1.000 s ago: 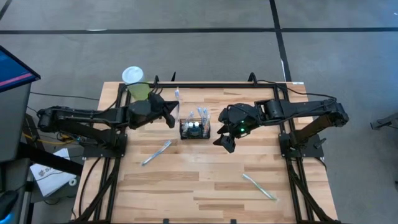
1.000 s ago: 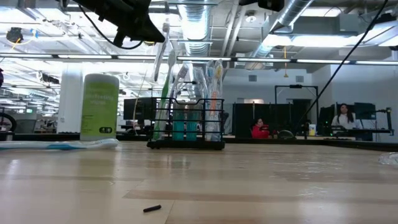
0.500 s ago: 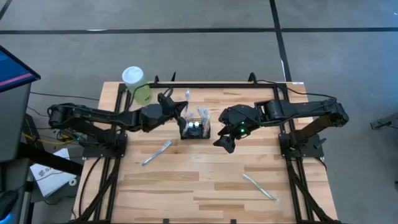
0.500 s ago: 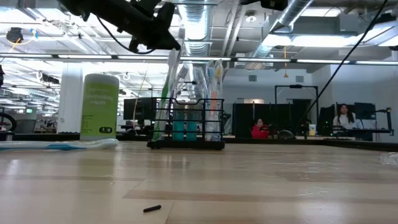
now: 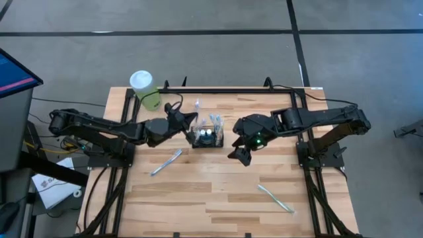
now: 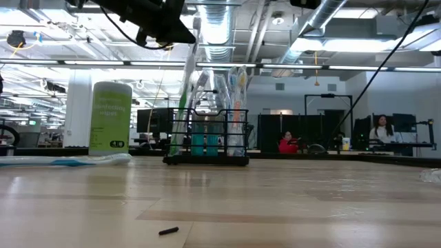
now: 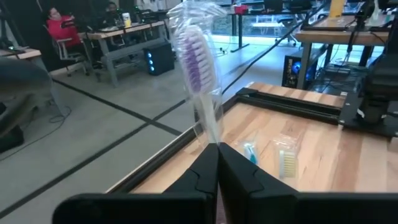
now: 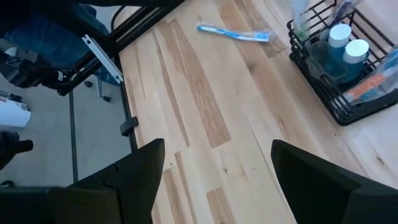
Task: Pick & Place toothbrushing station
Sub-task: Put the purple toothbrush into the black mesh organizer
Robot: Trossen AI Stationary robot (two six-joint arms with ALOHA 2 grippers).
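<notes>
**Left gripper clamps a wrapped toothbrush beside the caddy**

The toothbrushing station [image 5: 207, 137] — a small black wire-mesh caddy — stands on the wooden table [image 5: 218, 198] a little toward twelve o'clock from its middle, in the high view. It holds upright toothbrushes and two small white-capped bottles [image 8: 348, 42].

The left gripper [image 5: 187, 120] hangs just at the caddy's nine o'clock side, above the table. Its jaws are pressed together on the handle of a purple-bristled toothbrush [image 7: 198, 68] in clear wrapping, bristle end up. In the low view that brush rises next to the ones in the caddy; whether it touches the mesh I cannot tell.

The right gripper [image 5: 242, 155] hovers near the caddy at about four o'clock from it, jaws wide apart and holding nothing.

A green canister [image 5: 147, 94] with a white lid stands at the table's eleven o'clock corner. A blue toothbrush [image 5: 166, 162] lies at seven o'clock of the caddy, and another wrapped toothbrush [image 5: 275, 198] lies well apart — toward five o'clock.
</notes>
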